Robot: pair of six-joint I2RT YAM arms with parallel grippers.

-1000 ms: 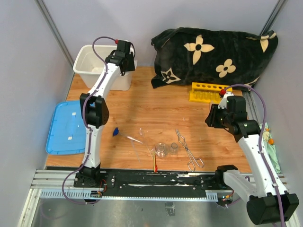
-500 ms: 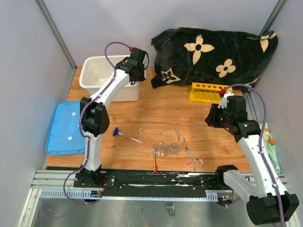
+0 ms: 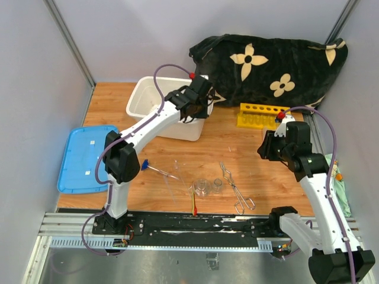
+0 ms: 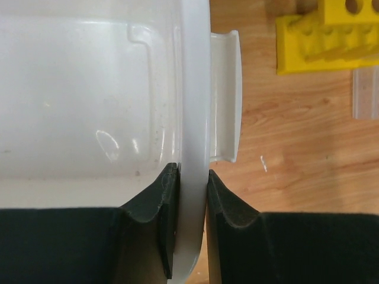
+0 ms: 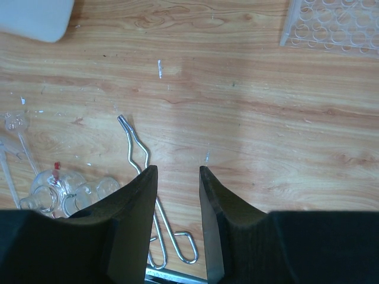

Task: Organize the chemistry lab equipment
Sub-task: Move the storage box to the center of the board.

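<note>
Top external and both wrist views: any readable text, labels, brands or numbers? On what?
No readable text in any view.
Blue lid: two small white patches, possibly stickers, too small to read.
Black cloth: flower motifs only, no letters.
White tub, yellow rack: no markings visible.

Top cam overhead; wrist cams close

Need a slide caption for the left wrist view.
Left end effector clamped on the rim of the white tub, yellow tube rack beyond.
</note>
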